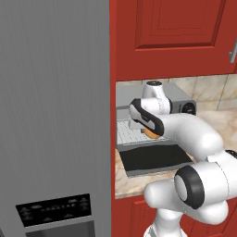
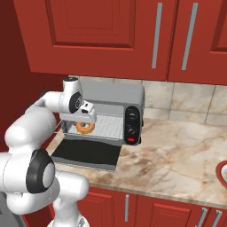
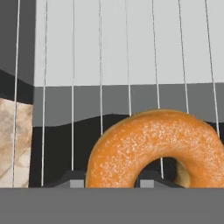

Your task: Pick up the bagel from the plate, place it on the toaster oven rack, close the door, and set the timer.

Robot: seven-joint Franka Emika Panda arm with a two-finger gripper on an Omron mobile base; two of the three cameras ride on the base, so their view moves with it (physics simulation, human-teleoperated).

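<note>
Bagel (image 2: 85, 127): seen lying on the rack at the left part of the oven opening, just under the hand; in the hand view its golden-orange ring (image 3: 157, 148) lies close before the finger tips, over the wires.
Rack (image 2: 104, 126): a silver wire shelf, drawn forward out of the oven mouth, above the open door; its thin wires (image 3: 100, 65) are seen running across the hand view.
Door (image 2: 88, 154): folded down flat toward the near side, its dark glass facing up, resting over the table top.
Oven (image 2: 117, 95): a grey box set at the far left of the table, with two dark knobs (image 2: 131, 124) and a red button on its right panel.
Hand (image 2: 84, 119): held low over the rack, just above the bagel; whether the fingers are released or clenched on it cannot be told.
Table (image 2: 177, 150): marble-patterned, stretching to the right of the oven.
Plate (image 2: 221, 170): only a red-rimmed edge is seen at the far right, well apart from the oven.
Cabinets (image 2: 102, 31): red doors hung above the oven.
Fridge (image 1: 51, 115): a grey wall at the left in the left base view.
</note>
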